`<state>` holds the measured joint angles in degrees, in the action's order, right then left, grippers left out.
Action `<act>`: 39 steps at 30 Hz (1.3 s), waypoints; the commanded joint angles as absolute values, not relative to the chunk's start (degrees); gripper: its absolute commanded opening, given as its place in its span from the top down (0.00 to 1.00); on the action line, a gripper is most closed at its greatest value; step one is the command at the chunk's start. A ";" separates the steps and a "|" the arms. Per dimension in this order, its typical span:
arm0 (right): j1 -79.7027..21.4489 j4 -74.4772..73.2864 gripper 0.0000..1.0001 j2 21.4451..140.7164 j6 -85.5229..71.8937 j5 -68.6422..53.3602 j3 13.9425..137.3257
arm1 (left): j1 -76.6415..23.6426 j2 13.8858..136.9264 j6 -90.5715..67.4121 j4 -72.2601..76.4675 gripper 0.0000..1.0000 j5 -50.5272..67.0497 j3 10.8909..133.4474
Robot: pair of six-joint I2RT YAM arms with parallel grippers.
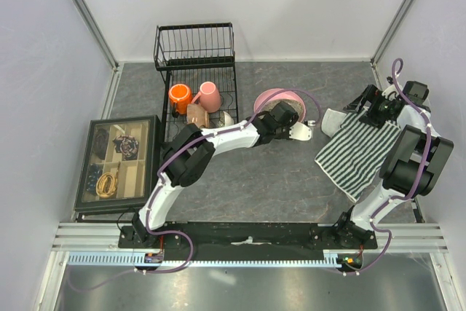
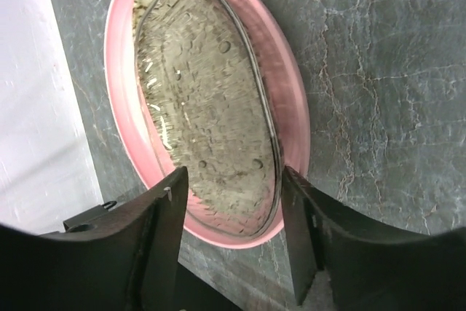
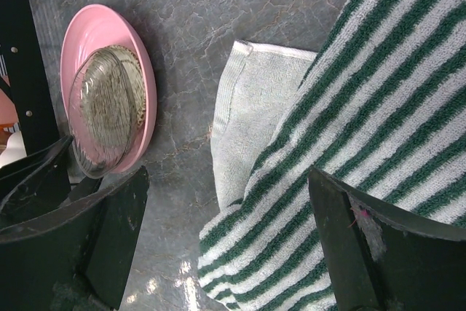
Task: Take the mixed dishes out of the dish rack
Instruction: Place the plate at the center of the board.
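Observation:
The black wire dish rack (image 1: 195, 71) stands at the back left. On its base are an orange mug (image 1: 179, 97), a pink mug (image 1: 210, 96), a tan-brown bowl (image 1: 196, 114) and a small white bowl (image 1: 227, 118). The wide pink dish with a speckled dish and a clear glass one inside (image 1: 271, 97) lies on the table right of the rack; it also shows in the left wrist view (image 2: 211, 100) and the right wrist view (image 3: 109, 100). My left gripper (image 1: 295, 123) (image 2: 233, 178) is open and empty at the dish's near rim. My right gripper (image 1: 371, 107) (image 3: 226, 202) is open and empty above the cloth.
A green-and-white striped cloth (image 1: 360, 147) (image 3: 349, 107) lies at the right. A black-framed box of trinkets (image 1: 116, 164) sits at the left. Grey walls close in the back and both sides.

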<state>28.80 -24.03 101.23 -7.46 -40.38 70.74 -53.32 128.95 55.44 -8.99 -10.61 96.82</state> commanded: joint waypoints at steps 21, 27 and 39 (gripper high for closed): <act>29.18 -23.38 0.02 102.04 -6.86 -42.36 71.28 | -52.47 114.61 47.21 -18.89 0.04 -10.63 98.79; 29.09 -23.47 0.02 102.13 -6.86 -42.28 71.37 | -51.16 110.48 39.14 -19.60 0.07 -14.32 101.95; 29.09 -23.99 0.02 100.90 -7.56 -38.23 71.89 | -31.93 100.82 11.00 -27.77 0.10 -6.95 114.26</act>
